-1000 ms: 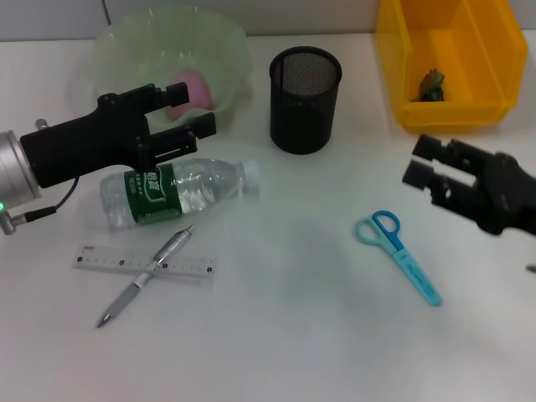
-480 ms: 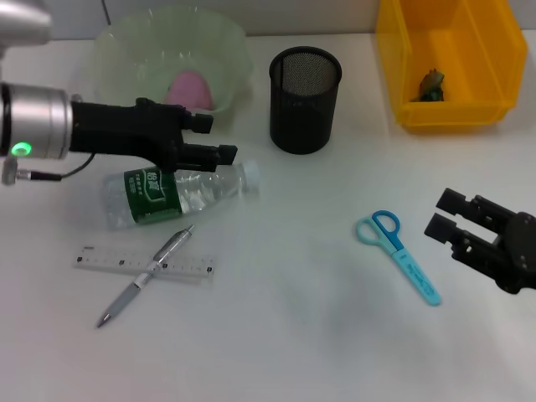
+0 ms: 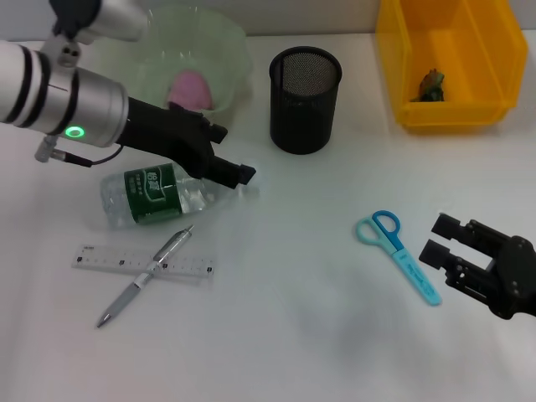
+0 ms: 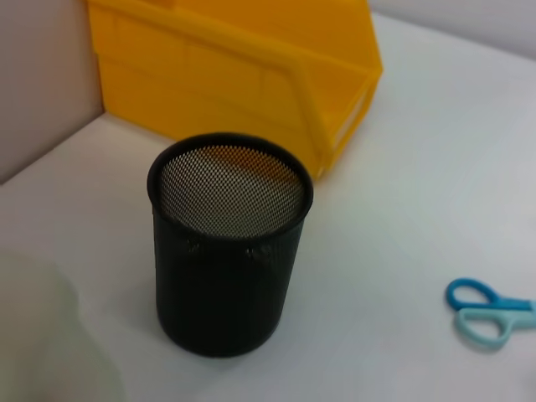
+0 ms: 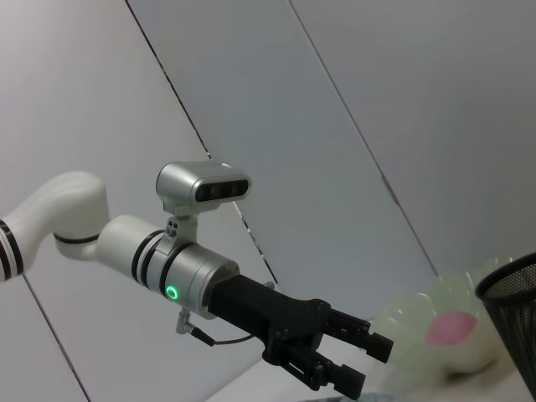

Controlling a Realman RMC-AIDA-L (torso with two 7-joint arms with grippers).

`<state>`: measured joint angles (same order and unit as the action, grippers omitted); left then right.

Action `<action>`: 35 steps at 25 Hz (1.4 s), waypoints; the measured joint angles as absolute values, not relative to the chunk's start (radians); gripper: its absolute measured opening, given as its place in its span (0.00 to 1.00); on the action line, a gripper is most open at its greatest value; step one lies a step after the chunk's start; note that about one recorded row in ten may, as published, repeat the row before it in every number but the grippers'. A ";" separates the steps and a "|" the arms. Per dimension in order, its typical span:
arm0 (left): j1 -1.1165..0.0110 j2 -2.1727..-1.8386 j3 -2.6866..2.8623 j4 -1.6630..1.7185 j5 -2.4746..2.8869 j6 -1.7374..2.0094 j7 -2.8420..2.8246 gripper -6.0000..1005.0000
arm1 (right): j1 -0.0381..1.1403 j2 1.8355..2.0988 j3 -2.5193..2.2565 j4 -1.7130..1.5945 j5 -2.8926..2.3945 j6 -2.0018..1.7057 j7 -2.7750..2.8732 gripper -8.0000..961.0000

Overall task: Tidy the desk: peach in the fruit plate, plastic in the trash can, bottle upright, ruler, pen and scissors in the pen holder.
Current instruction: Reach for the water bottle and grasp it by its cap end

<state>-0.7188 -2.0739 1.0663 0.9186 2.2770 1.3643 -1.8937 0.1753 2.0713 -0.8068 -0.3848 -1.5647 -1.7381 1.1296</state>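
**Observer:** Where are the arms?

**Operator:** I see the left gripper [image 3: 224, 159] low over the cap end of the clear plastic water bottle with the green label [image 3: 155, 196]. The bottle lies on its side on the white desk [image 3: 293, 335]. The fingers are spread, both still above the bottle; I cannot tell if they touch it. The right wrist view shows the same gripper [image 5: 356, 362] with its fingers apart. The right gripper [image 3: 448, 243] hovers at the desk's right edge, fingers parted and holding nothing, just beside the blue-handled scissors [image 3: 399, 253].

**Observer:** And the rest of the task items?

**Operator:** The pink peach [image 3: 191, 87] sits in the pale green scalloped fruit plate [image 3: 224, 42] at the far left. A dark green scrap [image 3: 430, 85] lies in the yellow plastic bin [image 3: 394, 59] at the far right. The black mesh pen holder [image 3: 305, 99] stands upright between plate and bin. The clear plastic ruler [image 3: 100, 260] lies flat in front of the bottle, and the silver pen [image 3: 142, 279] lies diagonally across it. The scissors lie flat, well apart from the pen holder.
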 joint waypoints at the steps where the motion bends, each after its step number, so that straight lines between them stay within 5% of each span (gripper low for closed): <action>1: -0.721 -2.074 1.087 0.919 2.280 1.356 -1.903 0.80 | 0.173 2.071 -0.808 -0.377 -1.565 -1.736 1.122 0.64; 5: -0.737 -2.072 1.151 0.936 2.285 1.340 -1.930 0.86 | 0.173 2.071 -0.812 -0.368 -1.565 -1.732 1.113 0.64; 35: -0.773 -2.079 1.475 0.922 2.389 1.116 -2.026 0.85 | 0.212 2.076 -0.818 -0.328 -1.565 -1.700 1.111 0.64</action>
<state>-0.7733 -2.0787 1.4752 0.9224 2.3892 1.1157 -2.0261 0.2115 2.0763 -0.8176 -0.3281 -1.5646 -1.7004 1.1105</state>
